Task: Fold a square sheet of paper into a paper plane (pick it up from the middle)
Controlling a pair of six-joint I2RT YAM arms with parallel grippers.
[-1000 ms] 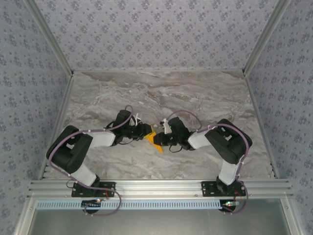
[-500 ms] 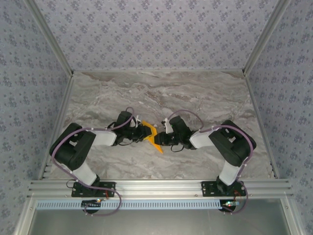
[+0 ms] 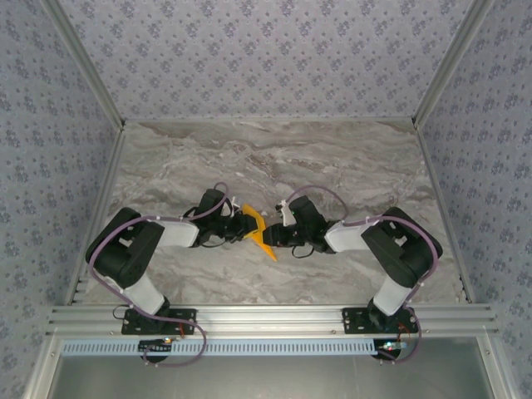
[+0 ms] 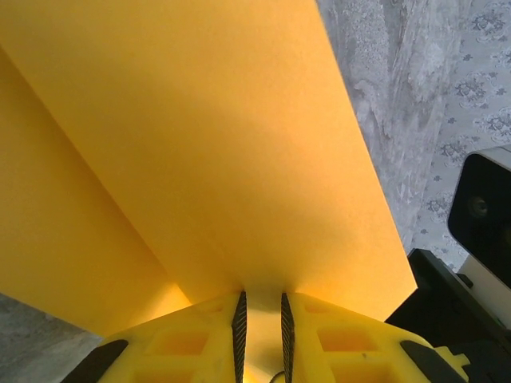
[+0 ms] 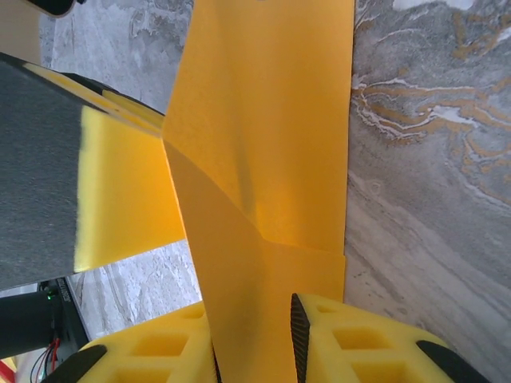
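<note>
The orange paper plane (image 3: pixel 264 241), the sheet folded into a narrow pointed shape, hangs just above the marble table between both grippers. My left gripper (image 3: pixel 245 226) meets it from the left. In the left wrist view its jaws (image 4: pixel 261 319) stand narrow, part open around the folded edge, and the paper (image 4: pixel 200 144) fans out ahead. My right gripper (image 3: pixel 276 235) meets it from the right. In the right wrist view the jaws (image 5: pixel 254 343) stand apart, and a creased flap (image 5: pixel 263 159) stands loosely between them, leaning on the left finger.
The marble table (image 3: pixel 332 158) spreads out behind the grippers, with patterned walls on three sides. The left gripper's yellow finger (image 5: pixel 120 191) sits close beside the paper in the right wrist view. The right arm's black wrist (image 4: pixel 479 207) stands near the paper's right edge.
The right jaws have parted around the paper. More orange now shows beside the left gripper, and the right arm's elbow has drifted right.
</note>
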